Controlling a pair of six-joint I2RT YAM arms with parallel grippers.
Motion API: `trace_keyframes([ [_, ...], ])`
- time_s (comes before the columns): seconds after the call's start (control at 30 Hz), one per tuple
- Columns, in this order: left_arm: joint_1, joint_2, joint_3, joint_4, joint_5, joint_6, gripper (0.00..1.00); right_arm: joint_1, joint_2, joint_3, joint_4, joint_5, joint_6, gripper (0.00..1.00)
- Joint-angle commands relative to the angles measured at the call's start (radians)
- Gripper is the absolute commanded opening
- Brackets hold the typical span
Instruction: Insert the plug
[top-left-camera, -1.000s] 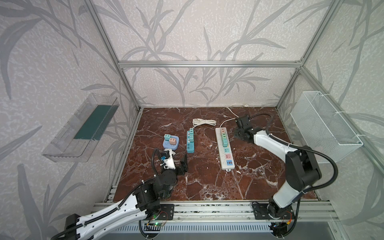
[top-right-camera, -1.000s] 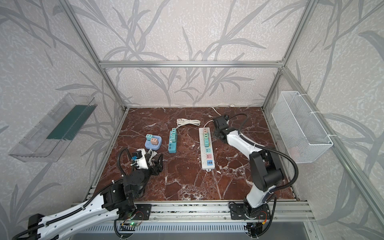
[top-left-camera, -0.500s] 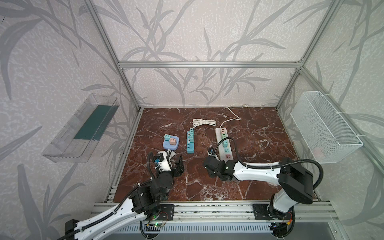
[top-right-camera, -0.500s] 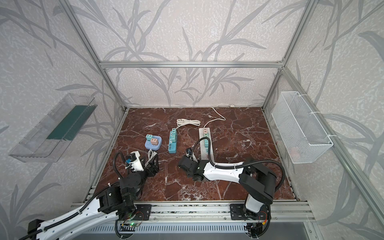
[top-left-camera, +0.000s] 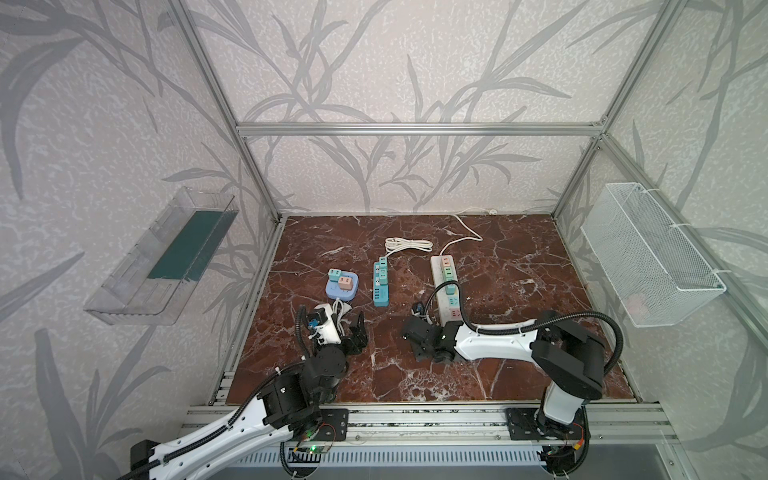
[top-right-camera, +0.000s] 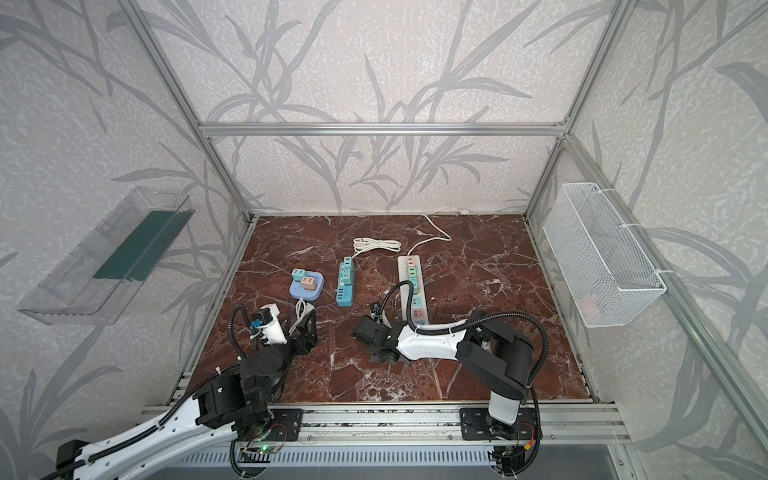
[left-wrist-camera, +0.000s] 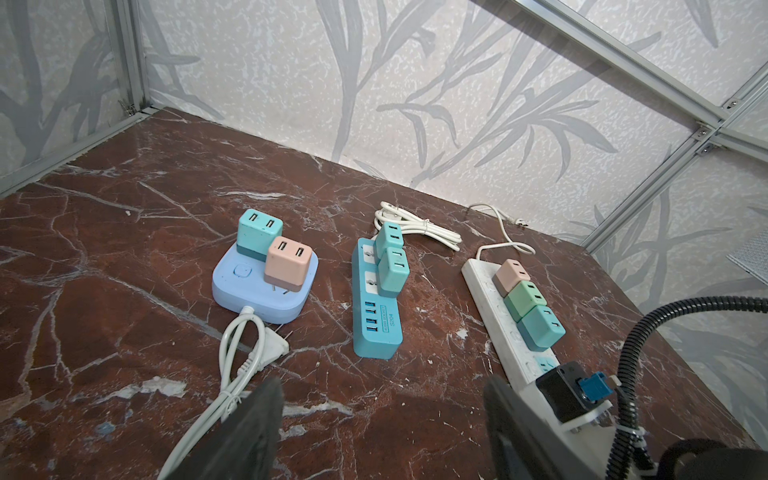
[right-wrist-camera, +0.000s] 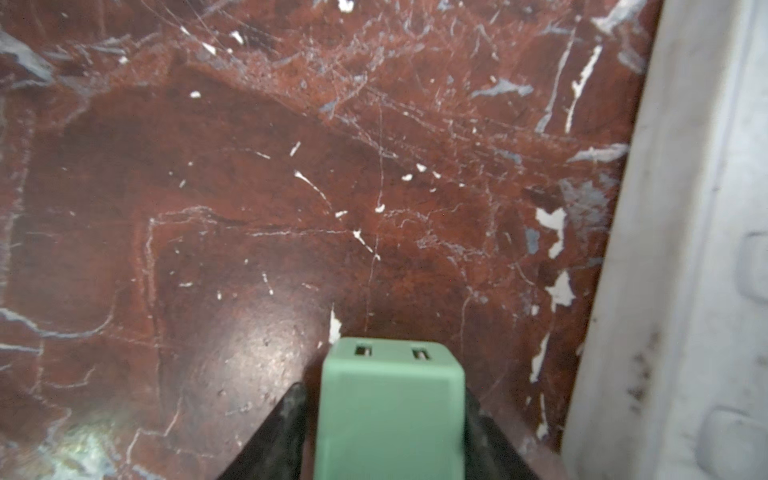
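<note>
A green plug (right-wrist-camera: 390, 411) with two slots in its far face sits between my right gripper's (right-wrist-camera: 388, 415) black fingers (right-wrist-camera: 282, 428). One finger is against it and a thin dark gap shows on the other side. The jaws stand low over the marble floor, beside the near end of the white power strip (top-left-camera: 446, 286), which shows close by (right-wrist-camera: 685, 249). That strip carries pink, green and teal plugs. In both top views the green plug is hidden under my right gripper (top-left-camera: 409, 332). My left gripper (left-wrist-camera: 386, 419) is open and empty, at the front left (top-left-camera: 347, 332).
A blue power strip (top-left-camera: 381, 282) with two teal plugs lies in the middle. A light blue hub (top-left-camera: 341, 286) holds a teal and a pink plug. Its white cable and plug (left-wrist-camera: 272, 345) lie by my left fingers. A wire basket (top-left-camera: 648, 257) hangs on the right wall.
My right arm has swung from the far end of the white strip to the front of the floor, and its jaws have widened. The left arm has drawn back a little.
</note>
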Motion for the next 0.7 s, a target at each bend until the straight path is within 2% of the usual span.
trace_keyframes([
  [0.0, 0.004, -0.006, 0.008, -0.019, -0.001, 0.009, 0.77, 0.007, -0.026, 0.023, -0.040, -0.068, -0.002, 0.63],
  [0.13, 0.004, 0.001, 0.045, -0.047, 0.041, 0.041, 0.77, 0.006, -0.097, -0.002, -0.038, -0.133, -0.006, 0.71],
  [0.27, 0.004, 0.014, 0.078, -0.046, 0.053, 0.070, 0.77, 0.006, -0.129, -0.032, -0.025, -0.195, 0.016, 0.73],
  [0.57, 0.004, 0.076, 0.122, -0.036, 0.094, 0.088, 0.77, 0.002, -0.141, -0.104, 0.152, -0.356, 0.080, 0.74],
  [0.67, 0.004, 0.099, 0.119, -0.020, 0.103, 0.082, 0.77, -0.001, -0.162, -0.110, 0.181, -0.373, 0.080, 0.74],
])
